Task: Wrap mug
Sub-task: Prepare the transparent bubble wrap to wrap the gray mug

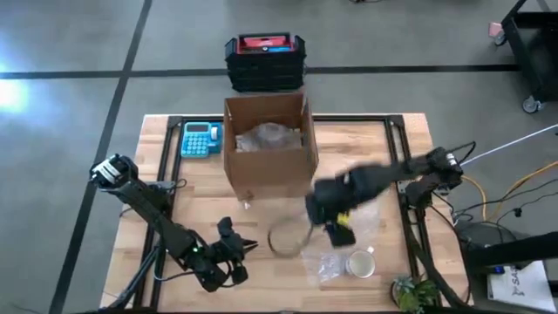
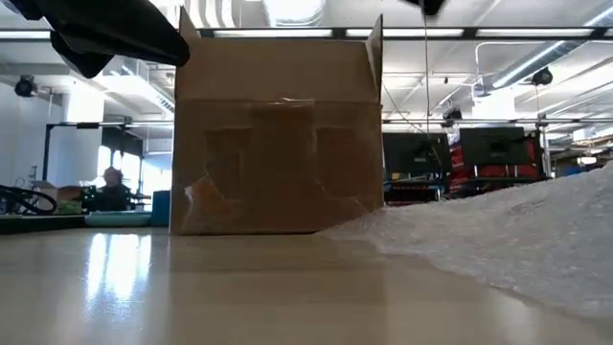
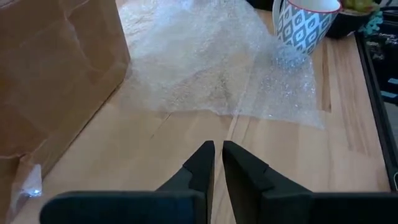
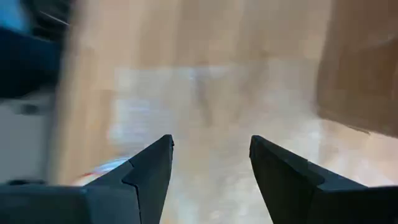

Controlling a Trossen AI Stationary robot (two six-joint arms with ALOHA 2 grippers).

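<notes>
- I work at a wooden table [image 1: 192, 187] in a big workshop with a grey floor; a stack of dark trays [image 1: 264, 59] stands just past the far edge, and monitors and ceiling lights show in the room behind.
- An open cardboard box [image 1: 268, 144] stands at the middle back of the table with some crumpled wrap inside it; a blue calculator [image 1: 200, 139] lies just beside it on my left side.
- The mug [image 1: 361, 262], white with a grey pattern, stands upright near the front edge on my right, resting on the edge of the sheet of bubble wrap [image 3: 205, 59] spread flat in front of the box.
- My right gripper [image 1: 336, 225] hangs above the wrap, between the box and the mug, fingers spread wide with nothing between them; its wrist view is smeared, so I take it that the arm is moving.
- My left gripper [image 1: 234, 249] waits low over the front left of the table, pointing toward the wrap, fingers nearly together with only a thin gap, holding nothing.
- As I judge it, the job is barely begun: the wrap is laid out and the mug sits on it, but no fold covers the mug.
- What is left: bring the sheet up and over the mug, roll or tuck it closed, probably with both grippers.
</notes>
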